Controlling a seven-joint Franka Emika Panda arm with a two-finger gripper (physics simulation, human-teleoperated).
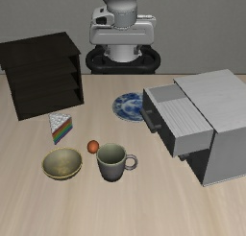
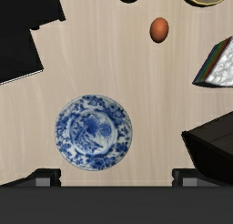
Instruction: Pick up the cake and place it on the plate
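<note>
Wedge-shaped cake (image 1: pixel 60 128), rainbow-striped side; round blue-patterned plate (image 2: pixel 94 132), perhaps porcelain

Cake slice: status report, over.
Gripper open, empty, hovering by the plate. Cake slice on table beside black shelf, untouched. Egg near it, apart.

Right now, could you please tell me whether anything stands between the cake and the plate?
Nothing visible does. Bare table lies between the cake and the plate. The egg, mug and bowl sit off that line, and the open drawer is on the plate's other side.
</note>
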